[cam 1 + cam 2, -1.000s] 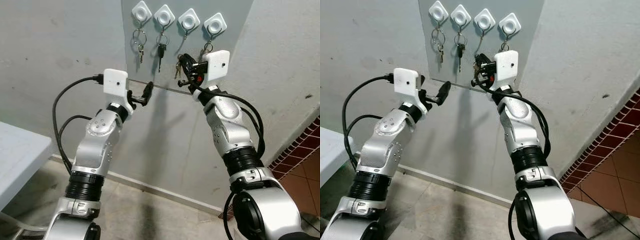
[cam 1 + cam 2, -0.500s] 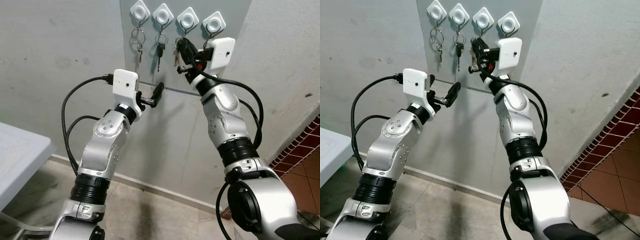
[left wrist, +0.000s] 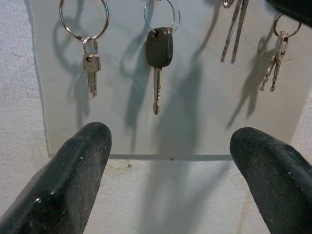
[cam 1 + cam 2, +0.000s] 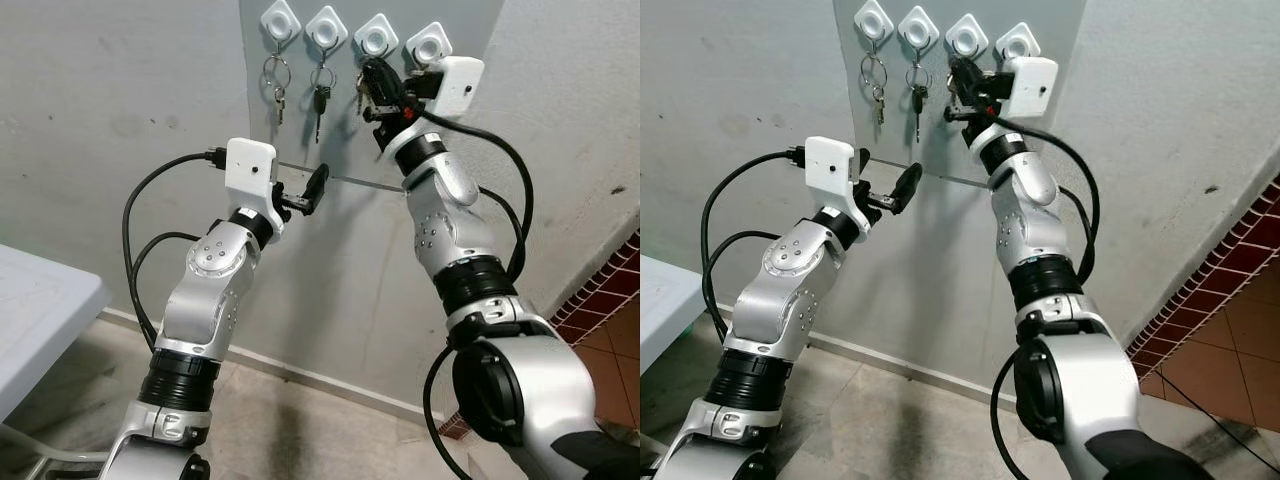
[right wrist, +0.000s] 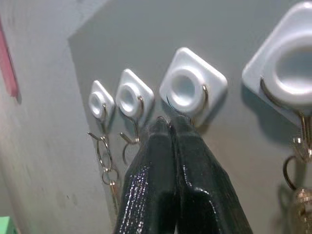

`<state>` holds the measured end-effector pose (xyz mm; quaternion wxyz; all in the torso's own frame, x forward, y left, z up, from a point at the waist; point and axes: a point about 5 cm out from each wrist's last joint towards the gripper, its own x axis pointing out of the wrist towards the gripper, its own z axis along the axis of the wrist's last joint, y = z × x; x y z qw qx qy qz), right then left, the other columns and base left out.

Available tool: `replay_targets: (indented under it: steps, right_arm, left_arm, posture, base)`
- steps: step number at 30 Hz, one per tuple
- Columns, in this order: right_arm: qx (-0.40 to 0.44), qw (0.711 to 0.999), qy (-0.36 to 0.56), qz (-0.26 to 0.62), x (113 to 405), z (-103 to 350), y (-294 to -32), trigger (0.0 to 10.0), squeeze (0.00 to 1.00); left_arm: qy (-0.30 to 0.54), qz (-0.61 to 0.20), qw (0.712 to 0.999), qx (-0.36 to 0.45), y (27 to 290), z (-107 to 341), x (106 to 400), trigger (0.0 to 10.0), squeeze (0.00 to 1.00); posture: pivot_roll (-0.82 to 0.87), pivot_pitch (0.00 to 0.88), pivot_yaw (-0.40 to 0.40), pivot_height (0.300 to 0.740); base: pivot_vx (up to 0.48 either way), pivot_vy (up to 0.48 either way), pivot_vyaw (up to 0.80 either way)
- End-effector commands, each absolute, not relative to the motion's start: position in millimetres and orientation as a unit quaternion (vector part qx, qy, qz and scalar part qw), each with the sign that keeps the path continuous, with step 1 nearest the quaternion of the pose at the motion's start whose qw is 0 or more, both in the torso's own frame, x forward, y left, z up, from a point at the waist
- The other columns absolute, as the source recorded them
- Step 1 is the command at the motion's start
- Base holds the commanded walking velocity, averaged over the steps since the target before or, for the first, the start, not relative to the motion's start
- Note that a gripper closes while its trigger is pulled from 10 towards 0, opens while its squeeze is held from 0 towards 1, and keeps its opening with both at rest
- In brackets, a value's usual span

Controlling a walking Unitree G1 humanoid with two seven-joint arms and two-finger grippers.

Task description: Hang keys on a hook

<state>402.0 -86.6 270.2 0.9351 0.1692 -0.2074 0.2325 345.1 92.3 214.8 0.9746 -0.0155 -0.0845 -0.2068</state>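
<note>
A grey panel (image 4: pixel 300 140) on the wall carries four white hooks (image 4: pixel 327 30) in a row along its top edge. Three sets of keys hang from them: a ring with a small silver key (image 3: pixel 90 73) on the hook nearest the panel's left edge, a black-headed key (image 3: pixel 158 53) on the second, and a small bunch (image 3: pixel 275 56) on the fourth, nearest the right edge.

The right gripper (image 4: pixel 376 72) is raised to the third hook (image 5: pixel 187 87), its fingertips just beneath it and pressed together on the keys (image 4: pixel 362 92), which dangle beside the fingers; whether their ring is over the hook cannot be told.

The left gripper (image 4: pixel 312 188) hovers lower, at the panel's bottom edge below the second hook, jaws spread wide and holding nothing.

A pale table (image 4: pixel 40 310) shows at the far left.
</note>
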Motion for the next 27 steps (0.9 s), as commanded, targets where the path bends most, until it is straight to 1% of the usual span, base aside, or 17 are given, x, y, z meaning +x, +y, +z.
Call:
replay_targets:
  steps: [1,3,16,20,22,24,25,26,27]
  right_arm:
    - [0.184,0.931,-0.210,0.235,404.1,280.1,-85.6,10.0,0.00]
    - [0.205,0.931,-0.196,0.230,406.4,278.4,-86.1,10.0,0.00]
    - [0.261,0.927,-0.163,0.217,412.0,275.4,-87.9,10.0,0.00]
    - [0.283,0.921,-0.156,0.218,412.5,273.9,-88.2,10.0,0.00]
    - [0.320,0.910,-0.142,0.223,413.1,268.2,-89.2,10.0,0.00]
    - [0.325,0.908,-0.140,0.226,412.9,266.8,-89.2,10.0,0.00]
    - [0.341,0.901,-0.136,0.231,412.4,263.6,-88.7,10.0,0.11]
    - [0.357,0.893,-0.135,0.238,411.2,259.8,-88.1,10.0,1.00]
    - [0.367,0.888,-0.135,0.243,410.4,257.4,-87.8,10.0,1.00]
  left_arm:
    - [-0.089,-0.212,0.973,-0.007,90.9,217.7,343.0,10.0,0.00]
    - [-0.090,-0.212,0.973,-0.007,90.8,217.8,342.7,10.0,0.00]
    - [-0.089,-0.210,0.974,-0.011,91.7,218.3,342.7,10.0,0.00]
    - [-0.089,-0.209,0.974,-0.011,92.0,218.1,342.5,10.0,0.00]
    - [-0.088,-0.207,0.974,-0.011,92.4,217.7,342.6,10.0,0.00]
    - [-0.088,-0.206,0.974,-0.011,92.5,217.5,342.7,10.0,0.00]
    - [-0.087,-0.205,0.975,-0.011,93.0,217.1,342.7,10.0,0.00]
    - [-0.087,-0.203,0.975,-0.012,93.4,216.6,342.8,10.0,0.00]
    - [-0.086,-0.202,0.975,-0.012,93.7,216.4,342.8,10.0,0.00]
  posture:
    - [0.06,0.067,-0.037,0.740]
    - [0.07,0.068,-0.037,0.740]
    - [0.07,0.072,-0.039,0.740]
    - [0.07,0.074,-0.039,0.740]
    - [0.07,0.076,-0.039,0.740]
    - [0.07,0.076,-0.039,0.740]
    - [0.07,0.078,-0.040,0.740]
    - [0.07,0.078,-0.040,0.740]
    - [0.07,0.078,-0.040,0.740]
  base:
    - [0.000,0.000,0.00]
    - [0.000,0.000,0.00]
    - [0.000,0.000,0.00]
    - [0.000,0.000,0.00]
    - [0.000,0.000,0.00]
    - [0.000,0.000,0.00]
    - [0.000,0.000,0.00]
    - [0.000,0.000,0.00]
    - [0.000,0.000,0.00]
